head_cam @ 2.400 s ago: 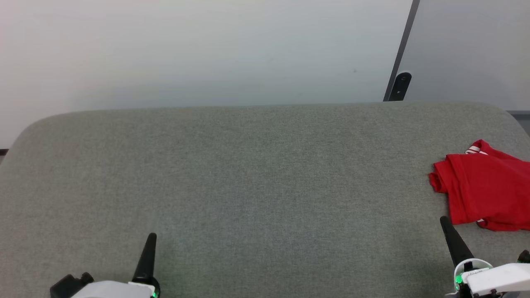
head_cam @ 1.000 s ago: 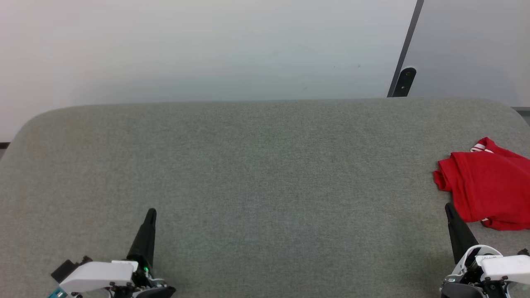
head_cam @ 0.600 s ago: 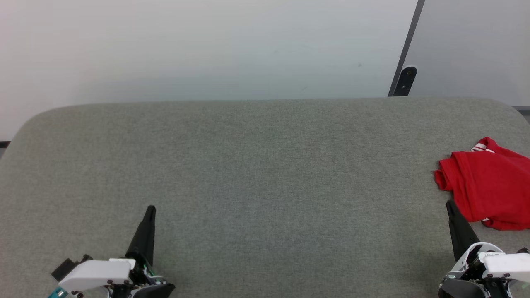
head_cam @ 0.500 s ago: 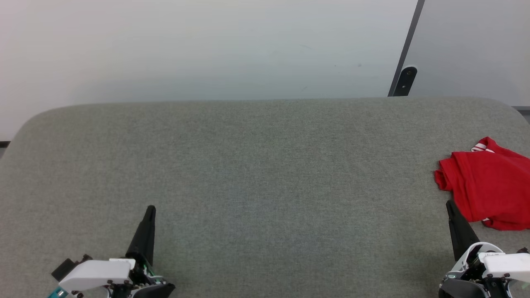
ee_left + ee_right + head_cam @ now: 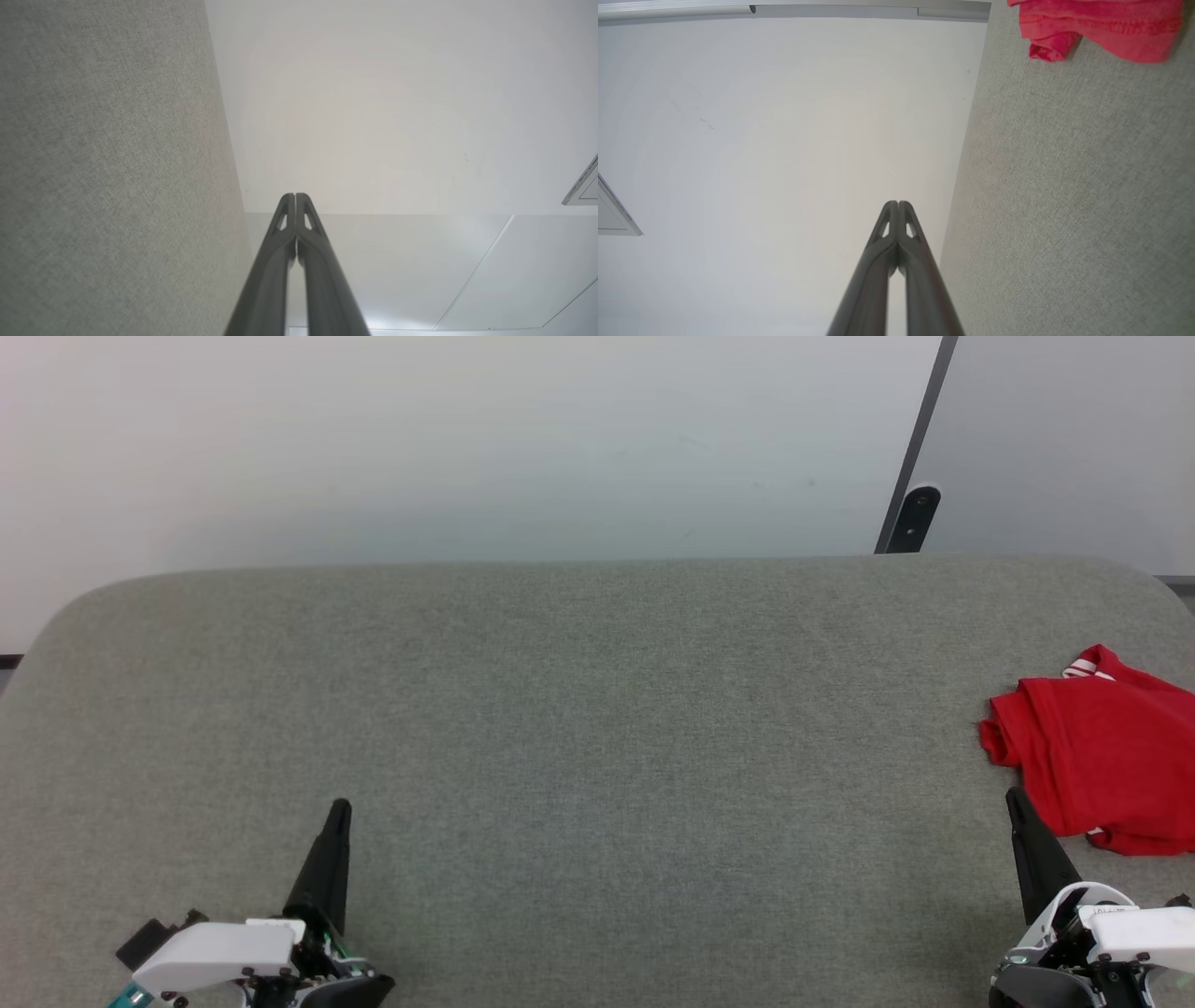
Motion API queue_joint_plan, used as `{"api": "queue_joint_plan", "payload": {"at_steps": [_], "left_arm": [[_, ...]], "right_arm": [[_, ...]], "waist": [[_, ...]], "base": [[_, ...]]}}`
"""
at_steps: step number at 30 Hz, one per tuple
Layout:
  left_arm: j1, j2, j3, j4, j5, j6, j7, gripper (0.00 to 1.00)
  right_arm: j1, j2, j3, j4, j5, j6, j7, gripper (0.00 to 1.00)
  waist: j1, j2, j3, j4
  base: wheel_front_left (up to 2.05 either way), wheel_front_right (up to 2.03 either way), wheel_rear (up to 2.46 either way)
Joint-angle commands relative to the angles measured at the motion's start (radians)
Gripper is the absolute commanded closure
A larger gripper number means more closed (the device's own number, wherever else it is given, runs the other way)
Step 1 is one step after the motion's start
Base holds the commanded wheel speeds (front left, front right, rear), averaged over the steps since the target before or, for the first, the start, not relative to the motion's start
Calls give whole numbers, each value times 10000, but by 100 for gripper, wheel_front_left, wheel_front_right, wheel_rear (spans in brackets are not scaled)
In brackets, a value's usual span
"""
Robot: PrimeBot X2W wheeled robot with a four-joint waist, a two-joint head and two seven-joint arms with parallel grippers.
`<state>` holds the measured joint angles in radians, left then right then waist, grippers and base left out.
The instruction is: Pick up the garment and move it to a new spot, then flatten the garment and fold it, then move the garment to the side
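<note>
Surface of grey woven cloth, rounded at the corners, spanned the head view below a pale wall. The garment lay bunched at the surface's far right, loosely doubled over itself and partly cut off by the picture's edge. The right gripper lay just beside the garment's near-left corner without touching it, its fingers pressed together on nothing. The left gripper, well apart at the lower left, was likewise clenched and empty. A strip of striped trim showed at the garment's far side.

Hazards, as judged:
- A reach made with the fingers pressed together would probably shove the soft cloth instead of catching it.
- The garment sat close to the surface's right margin, so a push could have slid it over the side.
- A pinch on the top layer alone could have let the lower layers trail and unfold.
- The hidden right portion left the garment's full extent uncertain.
</note>
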<state>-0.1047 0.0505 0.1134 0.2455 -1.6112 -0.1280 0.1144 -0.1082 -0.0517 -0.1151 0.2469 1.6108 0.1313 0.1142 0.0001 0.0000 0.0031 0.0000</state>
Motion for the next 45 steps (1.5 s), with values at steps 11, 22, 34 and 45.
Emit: {"api": "queue_joint_plan", "payload": {"at_steps": [11, 22, 34, 45], "left_arm": [[-113, -11, 30, 12, -30, -57, 32, 100], [-112, -11, 29, 11, -31, -57, 31, 100], [-111, -11, 28, 10, -32, -57, 31, 100], [-111, -11, 27, 10, -32, -57, 30, 100]], "right_arm": [[-38, 38, -9, 1, 28, -10, -14, 100], [-38, 39, -10, 1, 27, -10, -13, 100], [-38, 40, -10, 1, 26, -10, -12, 100], [-38, 40, -11, 1, 25, -10, -11, 100]], "waist": [[-1, 0, 0, 0], [-1, 0, 0, 0], [-1, 0, 0, 0], [-1, 0, 0, 0]], "base": [[0, 0, 0], [0, 0, 0], [0, 0, 0], [0, 0, 0]]}}
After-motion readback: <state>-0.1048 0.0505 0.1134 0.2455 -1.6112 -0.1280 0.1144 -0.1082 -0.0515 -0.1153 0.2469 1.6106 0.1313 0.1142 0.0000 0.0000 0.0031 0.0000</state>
